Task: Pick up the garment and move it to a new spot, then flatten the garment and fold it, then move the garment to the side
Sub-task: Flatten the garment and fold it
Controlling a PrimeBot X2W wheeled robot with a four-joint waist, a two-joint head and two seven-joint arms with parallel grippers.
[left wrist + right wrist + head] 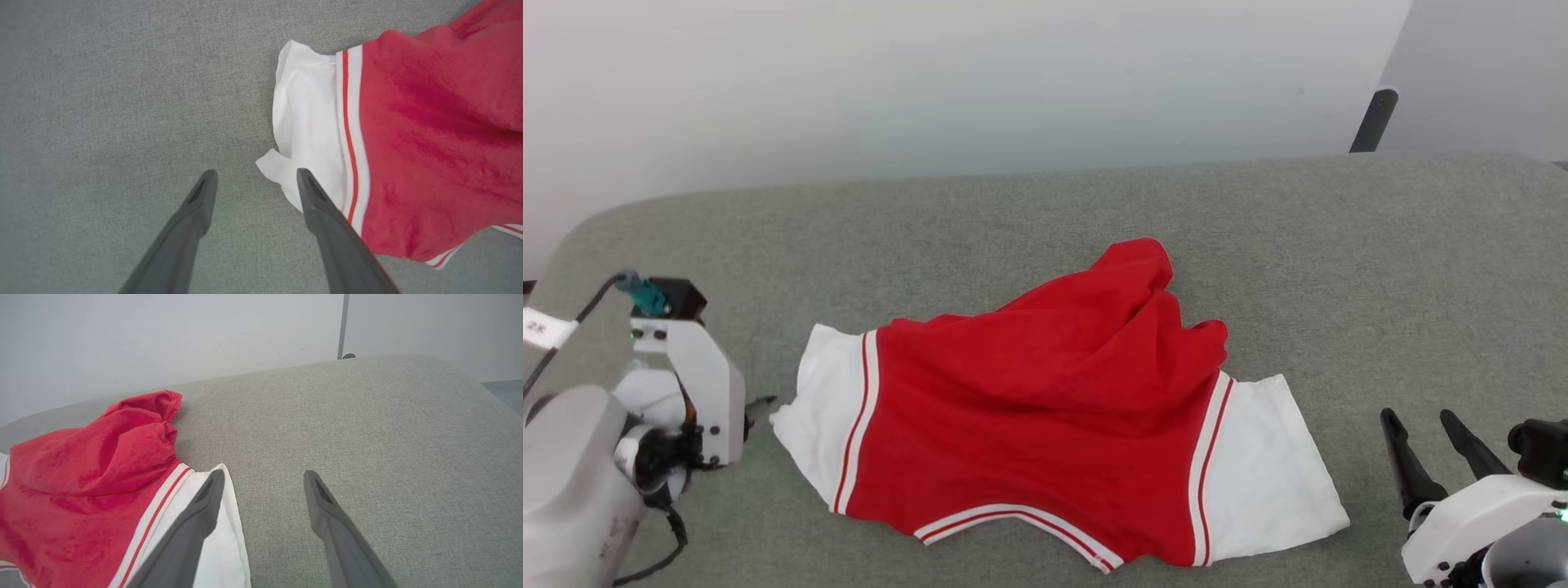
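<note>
Seen from the head camera, a red shirt [1045, 408] with white sleeves lay crumpled in the middle of a table [1339, 245] covered in grey fabric. Its red body was bunched into a ridge toward the far side. One sleeve spread out toward each arm, and red-and-white striped trim curved along the near edge. A pale wall [931, 82] stood behind the table, with a dark post [1374, 121] at the far right. This view alone took in the whole shirt and both arms. The left arm was mostly its white wrist housing, with a cable [572, 318] and a teal plug [645, 296].

The left wrist camera looked straight down on the left gripper [256, 173]. Its jaws were spread wide and held nothing. One finger [327, 220] crossed the corner of the left sleeve in the picture; whether it touched the cloth could not be told. Only that sleeve, its striped seam, part of the red body and bits of the near edge's trim appeared here.

The right gripper [1416, 416] sat just beside the right sleeve, jaws wide and empty. Its own wrist camera showed one finger [192, 531] lying across the sleeve's white edge and the other over bare grey fabric. It also showed the bunched red peak from the side, rising off the table.
</note>
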